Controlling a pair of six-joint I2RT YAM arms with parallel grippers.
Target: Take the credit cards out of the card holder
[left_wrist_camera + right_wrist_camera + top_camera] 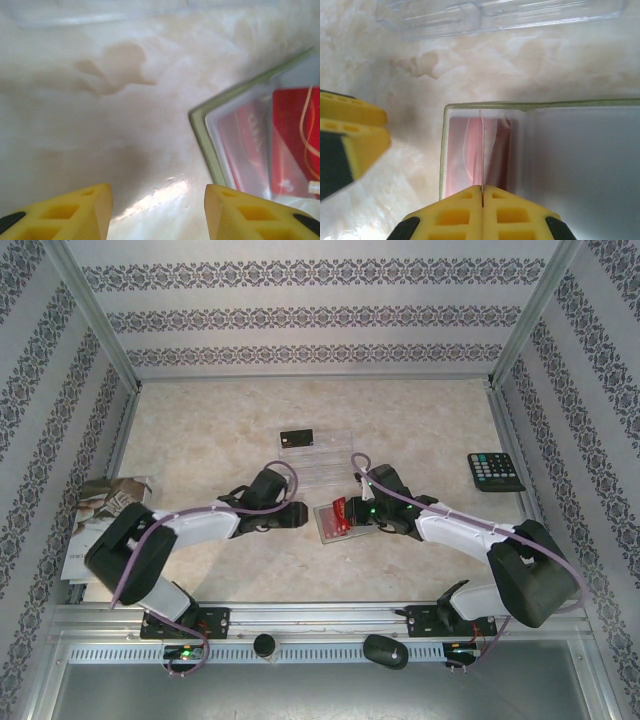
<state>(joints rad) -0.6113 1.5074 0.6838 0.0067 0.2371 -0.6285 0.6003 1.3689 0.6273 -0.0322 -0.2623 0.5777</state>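
Right gripper (482,199) has its jaws pressed together, and there's a thin red card caught between them, seen edge-on and standing straight up from the fingertips. It's a card (481,145), not a clear sleeve of the wallet.

The olive-green card holder (545,104) lies open and flat on the table directly under and ahead of that gripper, pale grey inside. More red shows in the pocket to the left of the pinched card.

Left gripper (157,212) is about half open, holding nothing, and hovering low over bare tabletop. The holder's corner is just ahead and to the right of its right finger, near but not touching.

Well beyond both grippers, the black card (297,437) lies on a clear plastic tray, already out.

So the extraction step is in hand: one red card pinched and already drawn.

The next move is to pass the red card to the left gripper, slow and level. The left gripper is well placed to come across and take it. The pinch is at the very edge, so a slip is the likely failure.
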